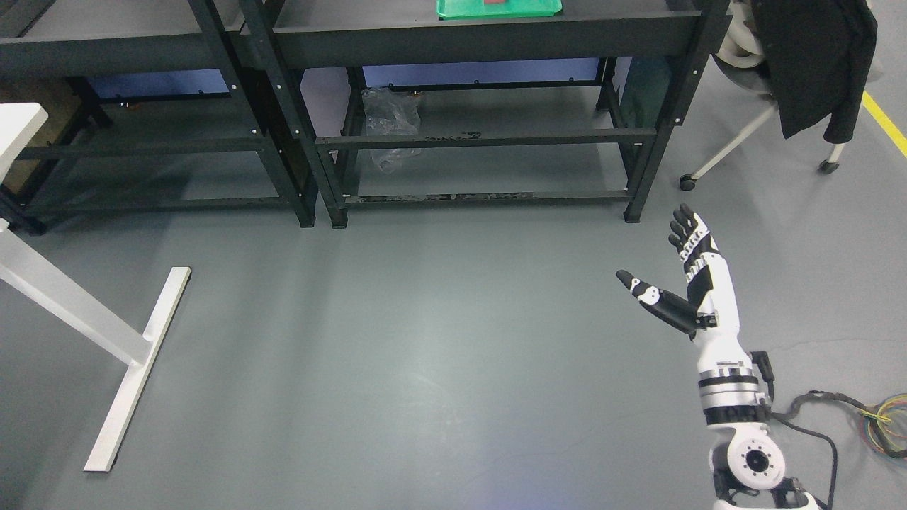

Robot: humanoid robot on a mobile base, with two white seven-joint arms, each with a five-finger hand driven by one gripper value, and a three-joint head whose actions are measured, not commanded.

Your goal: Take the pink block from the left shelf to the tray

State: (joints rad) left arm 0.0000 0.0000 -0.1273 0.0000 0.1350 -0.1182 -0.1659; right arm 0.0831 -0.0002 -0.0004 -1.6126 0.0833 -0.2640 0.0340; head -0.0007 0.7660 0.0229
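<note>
right hand: fingers straight, thumb splayed left, holding nothing, raised over bare grey floor
right arm: enters lower right, cable trailing off the wrist
tray: green, on top of the right-hand black shelf, well apart from hand
pink block: reddish sliver on tray at top edge, mostly cropped
surroundings: chair with black jacket upper right; white table leg left

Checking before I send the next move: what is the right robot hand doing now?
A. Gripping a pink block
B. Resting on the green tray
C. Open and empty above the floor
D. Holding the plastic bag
C: the right robot hand has its fingers spread and holds nothing, out over the bare grey floor, well short of the green tray on the shelf top.
</note>
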